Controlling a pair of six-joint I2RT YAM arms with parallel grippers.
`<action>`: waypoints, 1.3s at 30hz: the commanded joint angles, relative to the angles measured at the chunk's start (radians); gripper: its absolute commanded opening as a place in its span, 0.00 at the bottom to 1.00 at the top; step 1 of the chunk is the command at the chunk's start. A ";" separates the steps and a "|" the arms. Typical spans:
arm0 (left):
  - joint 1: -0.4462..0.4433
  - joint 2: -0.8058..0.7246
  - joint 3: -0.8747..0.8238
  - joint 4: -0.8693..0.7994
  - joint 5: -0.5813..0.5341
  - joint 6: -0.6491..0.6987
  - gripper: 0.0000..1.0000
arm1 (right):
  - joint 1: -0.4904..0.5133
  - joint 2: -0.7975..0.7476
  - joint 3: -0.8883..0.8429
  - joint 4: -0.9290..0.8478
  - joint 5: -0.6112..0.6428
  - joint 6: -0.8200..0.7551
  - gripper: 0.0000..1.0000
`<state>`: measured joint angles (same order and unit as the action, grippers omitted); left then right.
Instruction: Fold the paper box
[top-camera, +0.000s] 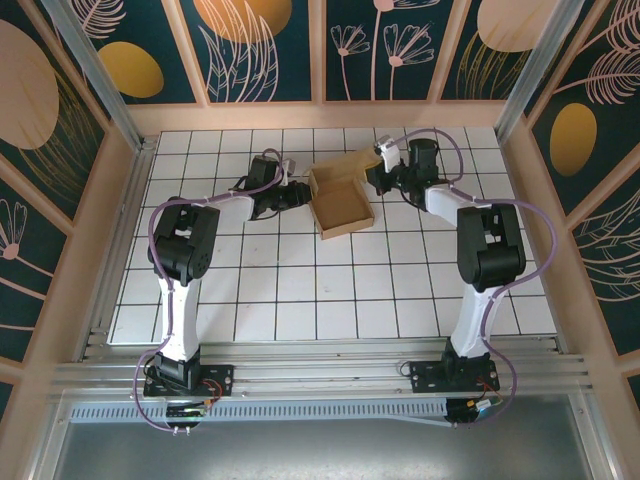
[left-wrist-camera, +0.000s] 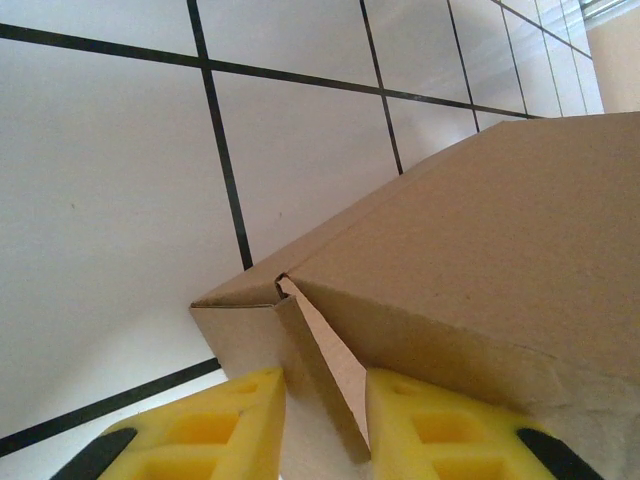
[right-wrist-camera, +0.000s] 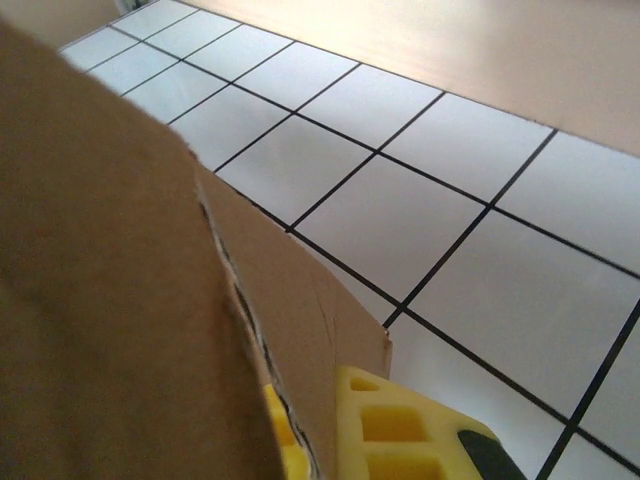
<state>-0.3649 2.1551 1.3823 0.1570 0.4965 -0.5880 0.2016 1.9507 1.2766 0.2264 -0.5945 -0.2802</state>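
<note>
The paper box (top-camera: 343, 208) is a shallow brown cardboard box standing open at the back middle of the tiled table, with a lid flap (top-camera: 350, 164) raised behind it. My left gripper (top-camera: 303, 194) is at its left wall. In the left wrist view the yellow fingers (left-wrist-camera: 235, 420) stand a little apart around a thin corner flap (left-wrist-camera: 318, 370), with white floor showing between them, and the left gripper (left-wrist-camera: 325, 382) is closed on the flap. My right gripper (top-camera: 377, 178) is at the box's back right corner. In the right wrist view that gripper (right-wrist-camera: 312, 400) is shut on a cardboard flap (right-wrist-camera: 290, 300).
The white tiled table (top-camera: 300, 290) has wooden walls on the left (top-camera: 105, 230), back and right (top-camera: 540, 220). An aluminium rail (top-camera: 320, 375) runs along the near edge, where both arm bases stand.
</note>
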 joint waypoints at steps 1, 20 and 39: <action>0.001 0.028 0.020 -0.001 0.006 -0.015 0.27 | 0.037 0.017 0.009 -0.125 0.006 0.113 0.00; 0.000 0.027 0.015 0.006 -0.001 -0.023 0.27 | 0.108 0.066 0.122 -0.400 0.046 0.360 0.00; 0.000 0.009 0.017 -0.010 -0.012 -0.015 0.27 | 0.149 0.015 -0.103 -0.279 0.165 0.412 0.00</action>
<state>-0.3561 2.1555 1.3823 0.1585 0.4858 -0.6037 0.2913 1.9137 1.2617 0.1802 -0.3920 0.1116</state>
